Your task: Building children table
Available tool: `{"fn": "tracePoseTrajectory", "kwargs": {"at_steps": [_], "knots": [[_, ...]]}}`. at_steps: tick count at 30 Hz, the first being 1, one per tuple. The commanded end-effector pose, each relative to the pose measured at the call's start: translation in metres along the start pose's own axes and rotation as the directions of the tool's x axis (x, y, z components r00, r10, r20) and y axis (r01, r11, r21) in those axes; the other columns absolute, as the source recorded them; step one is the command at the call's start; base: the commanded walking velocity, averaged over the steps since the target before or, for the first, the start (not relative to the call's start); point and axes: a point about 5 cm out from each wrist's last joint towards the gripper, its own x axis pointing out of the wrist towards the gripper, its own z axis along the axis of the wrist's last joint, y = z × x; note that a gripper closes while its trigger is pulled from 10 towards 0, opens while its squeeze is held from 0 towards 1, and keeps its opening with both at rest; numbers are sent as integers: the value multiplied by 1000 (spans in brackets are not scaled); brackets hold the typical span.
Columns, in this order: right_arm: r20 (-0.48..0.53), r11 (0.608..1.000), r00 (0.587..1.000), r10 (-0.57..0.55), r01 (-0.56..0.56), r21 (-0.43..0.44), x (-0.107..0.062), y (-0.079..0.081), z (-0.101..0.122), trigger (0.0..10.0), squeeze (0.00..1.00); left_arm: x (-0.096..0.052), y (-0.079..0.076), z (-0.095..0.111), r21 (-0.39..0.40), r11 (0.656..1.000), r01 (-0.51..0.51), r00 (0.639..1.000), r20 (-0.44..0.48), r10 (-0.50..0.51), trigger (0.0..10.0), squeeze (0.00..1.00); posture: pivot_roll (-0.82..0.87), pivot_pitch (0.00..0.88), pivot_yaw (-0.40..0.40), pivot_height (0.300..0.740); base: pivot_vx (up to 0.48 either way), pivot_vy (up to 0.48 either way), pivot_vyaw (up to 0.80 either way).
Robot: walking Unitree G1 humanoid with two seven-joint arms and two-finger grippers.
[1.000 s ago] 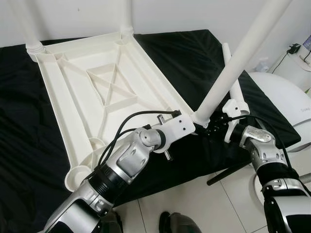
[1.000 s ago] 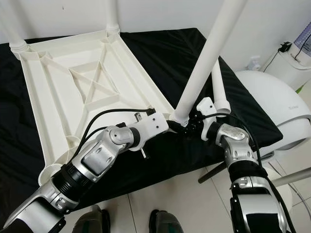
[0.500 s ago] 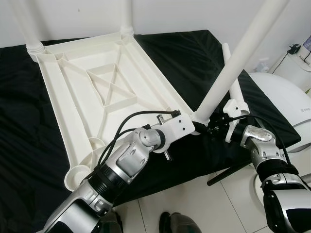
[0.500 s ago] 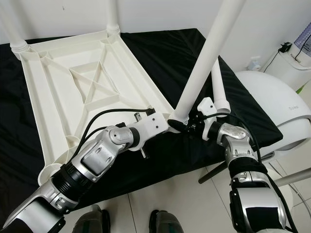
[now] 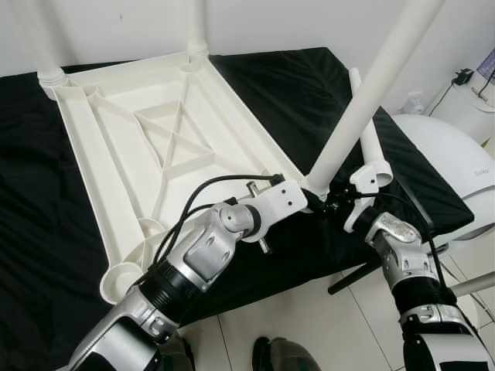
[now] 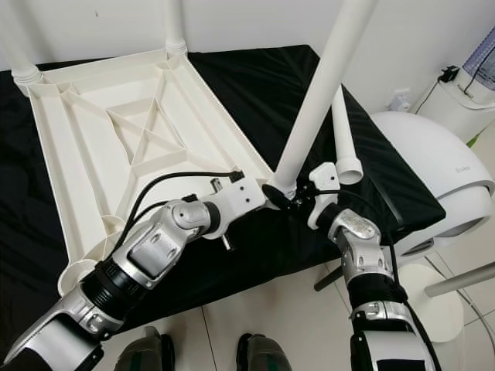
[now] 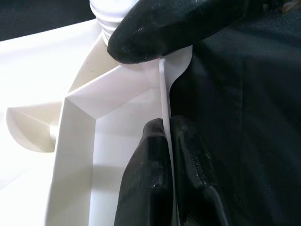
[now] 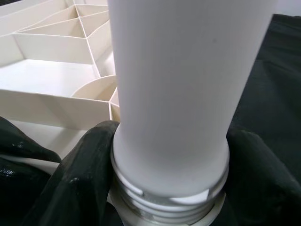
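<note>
The white plastic tabletop [image 5: 155, 147] lies upside down on a black cloth. Two white legs stand in its far corners [image 5: 46, 46] [image 5: 197, 31]. A third white leg [image 5: 363, 100] stands tilted at the near right corner socket. My right gripper [image 5: 329, 202] is shut on this leg just above its threaded end [image 8: 169, 202], with a finger [image 8: 84, 174] on either side. My left gripper [image 5: 307, 201] is shut on the tabletop's thin rim [image 7: 165, 94] beside that corner, its fingers [image 7: 155, 160] pinching the rim. A fourth leg [image 5: 367, 135] lies loose on the cloth to the right.
The black cloth [image 5: 294, 85] covers the work surface up to its front edge. A white rounded appliance [image 5: 448, 162] stands at the right. A dark rod [image 5: 363, 274] slants over the tiled floor below the right arm. My feet [image 5: 286, 357] show at the bottom.
My right forearm has swung in towards the left and the held leg's top has leaned slightly left. The left gripper stays on the rim.
</note>
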Motion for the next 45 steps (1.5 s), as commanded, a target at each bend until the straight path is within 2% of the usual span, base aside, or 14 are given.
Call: {"fn": "tracePoseTrajectory", "kwargs": {"at_steps": [1, 8, 11, 15, 16, 18, 25, 27, 28, 34, 39, 43, 44, 45], "knots": [[49, 996, 995, -90, 90, 12, 3, 3, 6, 10000, 0, 3, -12, -1, 8, 998, 67, 998, -9, -67, 10000, 0, -37, 105, -46, 740, 0, 0, 0], [79, 975, 972, -221, 221, 12, 13, 30, 9, 10000, 0, 3, -14, -1, 4, 997, 73, 997, -8, -73, 10000, 0, -36, 108, -46, 740, 0, 0, 0], [47, 921, 920, -389, 387, 42, 22, 47, 3, 10000, 0, 3, -14, -2, 1, 997, 74, 997, -11, -74, 10000, 0, -34, 110, -46, 740, 0, 0, 0], [-19, 843, 847, -532, 532, 78, 29, 49, -7, 10000, 0, 3, -15, -2, -1, 997, 76, 997, -11, -76, 10000, 0, -29, 111, -45, 740, 0, 0, 0], [-19, 843, 847, -532, 532, 78, 29, 49, -7, 10000, 0, 3, -15, -2, -1, 997, 76, 997, -11, -76, 10000, 0, -29, 111, -45, 740, 0, 0, 0], [-74, 778, 784, -617, 621, 96, 33, 50, -12, 10000, 0, 3, -15, -2, 1, 997, 77, 997, -13, -77, 10000, 0, -27, 111, -43, 740, 0, 0, 0], [-125, 696, 701, -702, 713, 87, 36, 57, -17, 10000, 0, 2, -15, -2, 0, 997, 77, 997, -15, -77, 10000, 0, -23, 109, -44, 740, 0, 0, 0], [-131, 695, 701, -701, 712, 97, 37, 61, -18, 10000, 0, 2, -15, -3, -1, 997, 74, 997, -16, -74, 10000, 0, -16, 108, -46, 740, 0, 0, 0], [-123, 704, 717, -686, 697, 136, 35, 62, -17, 10000, 1000, 1, -15, -3, -2, 997, 73, 997, -18, -73, 10000, 0, -18, 108, -45, 740, 0, 0, 0], [-99, 718, 736, -669, 675, 170, 33, 60, -13, 10000, 1000, 2, -15, -4, -2, 997, 73, 997, -20, -73, 10000, 0, -19, 105, -47, 740, 0, 0, 0], [-20, 776, 802, -597, 584, 238, 29, 61, -4, 10000, 1000, 3, -15, -3, -1, 997, 74, 997, -16, -74, 10000, 0, -25, 97, -49, 740, 0, 0, 0], [-5, 827, 850, -526, 513, 232, 27, 65, -4, 10000, 1000, 3, -16, -2, 1, 997, 76, 997, -15, -75, 10000, 0, -25, 96, -49, 740, 0, 0, 0], [7, 857, 882, -471, 456, 240, 26, 65, -4, 10000, 0, 3, -16, -2, 2, 997, 76, 997, -14, -76, 10000, 0, -26, 93, -50, 740, 0, 0, 0], [19, 881, 906, -423, 407, 240, 24, 66, -4, 10000, 0, 3, -16, -2, 3, 997, 76, 997, -14, -76, 10000, 0, -25, 92, -49, 740, 0, 0, 0]]}}
